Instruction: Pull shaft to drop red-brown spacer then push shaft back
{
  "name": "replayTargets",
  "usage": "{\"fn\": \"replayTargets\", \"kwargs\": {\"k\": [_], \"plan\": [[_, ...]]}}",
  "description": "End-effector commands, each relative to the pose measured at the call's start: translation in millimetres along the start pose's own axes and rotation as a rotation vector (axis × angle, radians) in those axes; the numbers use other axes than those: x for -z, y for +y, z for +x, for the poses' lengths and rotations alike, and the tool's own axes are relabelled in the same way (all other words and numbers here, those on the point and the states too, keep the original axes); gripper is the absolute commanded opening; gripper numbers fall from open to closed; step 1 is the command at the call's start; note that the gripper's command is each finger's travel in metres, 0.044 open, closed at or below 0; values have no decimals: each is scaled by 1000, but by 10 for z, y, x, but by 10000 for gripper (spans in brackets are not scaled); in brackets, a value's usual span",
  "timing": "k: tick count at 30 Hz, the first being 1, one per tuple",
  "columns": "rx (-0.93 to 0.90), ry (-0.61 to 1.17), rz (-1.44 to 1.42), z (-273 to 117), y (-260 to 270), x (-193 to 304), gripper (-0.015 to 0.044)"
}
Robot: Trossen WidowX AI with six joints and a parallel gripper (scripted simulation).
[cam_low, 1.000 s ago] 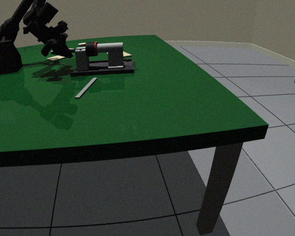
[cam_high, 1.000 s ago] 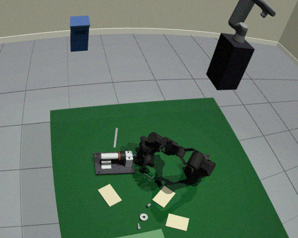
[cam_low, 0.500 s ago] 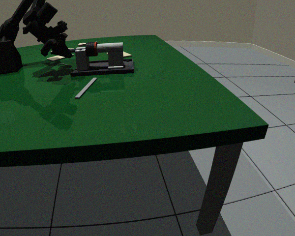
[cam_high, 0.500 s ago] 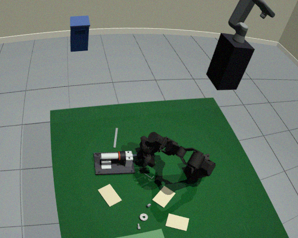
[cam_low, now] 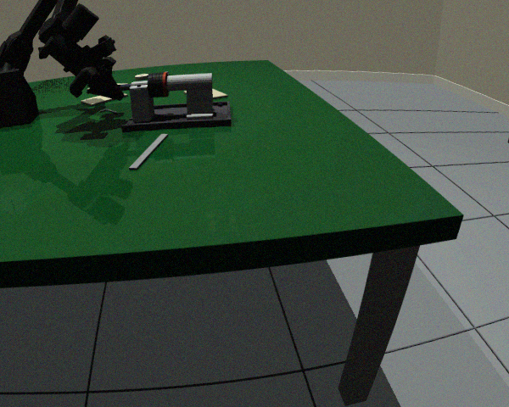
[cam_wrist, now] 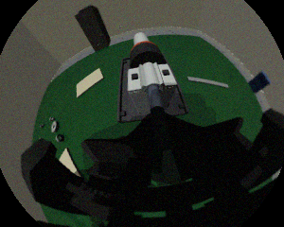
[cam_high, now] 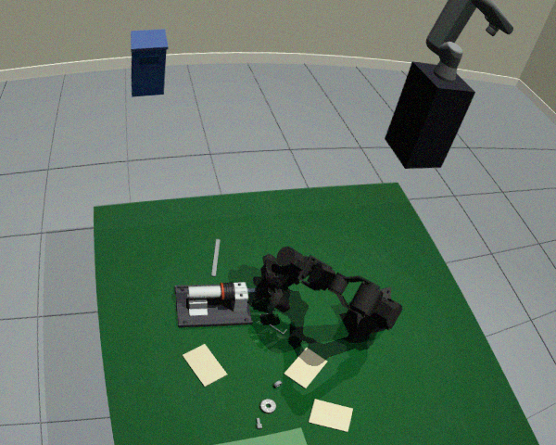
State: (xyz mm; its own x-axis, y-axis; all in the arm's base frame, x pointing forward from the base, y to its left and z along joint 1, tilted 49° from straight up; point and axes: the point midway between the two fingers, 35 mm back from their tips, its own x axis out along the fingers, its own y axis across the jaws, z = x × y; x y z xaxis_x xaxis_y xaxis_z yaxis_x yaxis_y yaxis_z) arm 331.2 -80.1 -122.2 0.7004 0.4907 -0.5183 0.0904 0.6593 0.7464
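Note:
The shaft (cam_high: 252, 290) (cam_low: 125, 86) (cam_wrist: 154, 96) sticks out of the white-topped support block (cam_high: 240, 297) (cam_low: 141, 103) (cam_wrist: 133, 83). My gripper (cam_high: 257, 293) (cam_low: 121, 90) (cam_wrist: 155, 115) is shut on its outer end, close to the support. The red-brown spacer (cam_high: 222, 291) (cam_low: 165, 83) (cam_wrist: 149, 43) stands upright against the big housing block (cam_high: 204, 291) (cam_low: 198, 100) (cam_wrist: 140, 37). Dark spacers (cam_high: 229, 290) (cam_low: 156, 84) (cam_wrist: 147, 53) fill the space between it and the support. The shaft inside the spacers is hidden. All stand on a dark base plate (cam_high: 216, 320) (cam_low: 176, 124) (cam_wrist: 124, 104).
A grey bar (cam_high: 215, 257) (cam_low: 148, 151) (cam_wrist: 207, 82) lies beside the base plate. A hex key (cam_high: 277, 328) lies near my gripper. Cream cards (cam_high: 204, 364) (cam_high: 303, 371) (cam_high: 331, 414), a metal ring (cam_high: 262, 403) and small parts lie on the table's other side.

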Motion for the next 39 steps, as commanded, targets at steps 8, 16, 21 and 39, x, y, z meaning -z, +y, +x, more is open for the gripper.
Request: {"fn": "replayTargets", "kwargs": {"k": [8,16,21,39], "plan": [[-2,2,-4,-13,4,20,0],[-2,2,-4,-20,4,27,0],[-2,2,-4,-25,4,32,0],[-2,2,-4,-41,3,48,0]]}}
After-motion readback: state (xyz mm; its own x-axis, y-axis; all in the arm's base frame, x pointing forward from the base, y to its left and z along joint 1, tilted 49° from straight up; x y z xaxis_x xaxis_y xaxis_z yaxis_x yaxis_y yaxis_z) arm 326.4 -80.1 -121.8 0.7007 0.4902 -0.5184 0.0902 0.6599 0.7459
